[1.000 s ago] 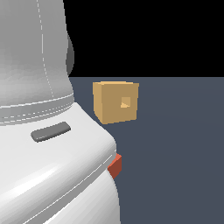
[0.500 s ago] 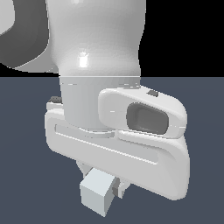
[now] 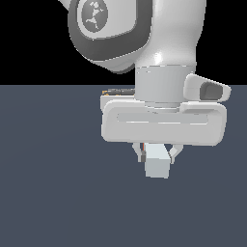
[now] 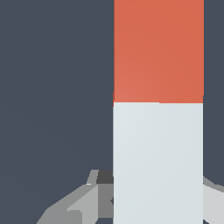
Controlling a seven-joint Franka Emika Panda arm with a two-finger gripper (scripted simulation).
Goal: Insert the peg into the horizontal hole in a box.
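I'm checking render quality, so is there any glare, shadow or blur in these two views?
Exterior view: soft highlight on the arm's white shell, no cast shadow under the gripper, edges sharp. Wrist view: the peg is flatly lit, crisp, faint shading only; no blur or glare.

Flat slate blue-grey surface (image 3: 48, 193) fills lower part of exterior view, uniform, no texture or markings. Above a straight horizon line, plain black backdrop (image 3: 29, 43). Wrist view: same blue-grey ground. Even, soft lighting.
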